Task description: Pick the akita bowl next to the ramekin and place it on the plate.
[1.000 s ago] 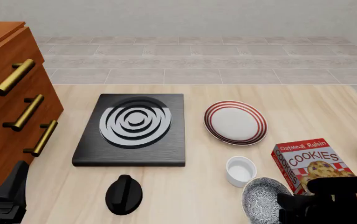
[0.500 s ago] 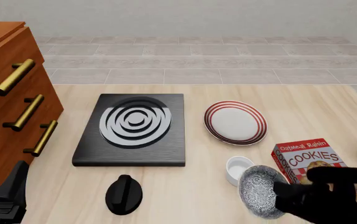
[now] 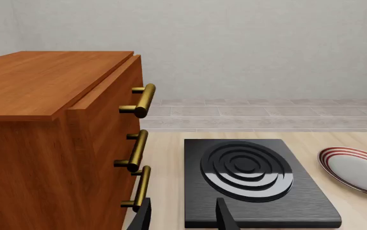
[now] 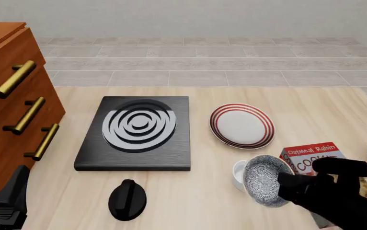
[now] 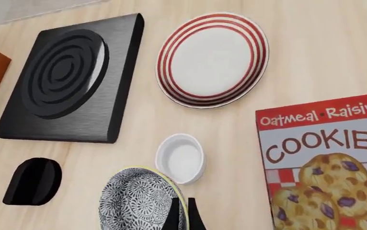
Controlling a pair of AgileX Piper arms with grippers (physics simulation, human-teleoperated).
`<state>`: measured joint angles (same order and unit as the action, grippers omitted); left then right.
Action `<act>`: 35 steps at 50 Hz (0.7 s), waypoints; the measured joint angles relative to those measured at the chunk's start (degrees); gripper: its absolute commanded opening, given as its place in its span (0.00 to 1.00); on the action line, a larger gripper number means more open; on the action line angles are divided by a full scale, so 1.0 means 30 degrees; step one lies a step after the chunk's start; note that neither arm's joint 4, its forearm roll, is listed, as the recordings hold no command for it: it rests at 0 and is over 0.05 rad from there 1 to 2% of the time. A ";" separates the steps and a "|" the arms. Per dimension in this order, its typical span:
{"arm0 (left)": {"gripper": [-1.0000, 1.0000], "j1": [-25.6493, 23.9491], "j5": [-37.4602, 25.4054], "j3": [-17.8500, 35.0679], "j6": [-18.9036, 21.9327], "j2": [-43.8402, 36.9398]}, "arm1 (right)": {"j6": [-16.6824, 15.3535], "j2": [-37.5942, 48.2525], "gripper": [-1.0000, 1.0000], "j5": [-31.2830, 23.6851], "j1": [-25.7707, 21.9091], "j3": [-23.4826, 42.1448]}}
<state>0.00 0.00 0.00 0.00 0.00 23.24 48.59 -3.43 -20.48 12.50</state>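
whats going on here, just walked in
The right hand has the akita bowl pinched by its rim and holds it tilted above the table, in front of the ramekin and beside the cookie box. The plate, where the bowl belongs, has nothing on it yet. The left hand sits open near the black burner, holding nothing.

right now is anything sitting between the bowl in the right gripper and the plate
Yes, the ramekin is. The right gripper holds the akita bowl lifted and tilted beside the ramekin; the ramekin lies between the bowl and the plate. The cookie box stays off to the side.
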 measured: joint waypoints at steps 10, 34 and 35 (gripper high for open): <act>1.00 0.0000 0.0000 0.0000 0.0000 0.0000 | -0.0050 0.0467 0.00 0.0360 0.0336 0.0486; 1.00 0.0000 0.0000 0.0000 0.0000 0.0000 | 0.0060 0.3049 0.00 0.2444 0.0940 0.1503; 1.00 0.0000 0.0000 0.0000 0.0000 0.0000 | 0.0058 0.3169 0.00 0.2535 0.0967 0.1552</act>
<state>0.00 0.00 0.00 0.00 0.00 23.42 58.10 4.17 -17.58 17.15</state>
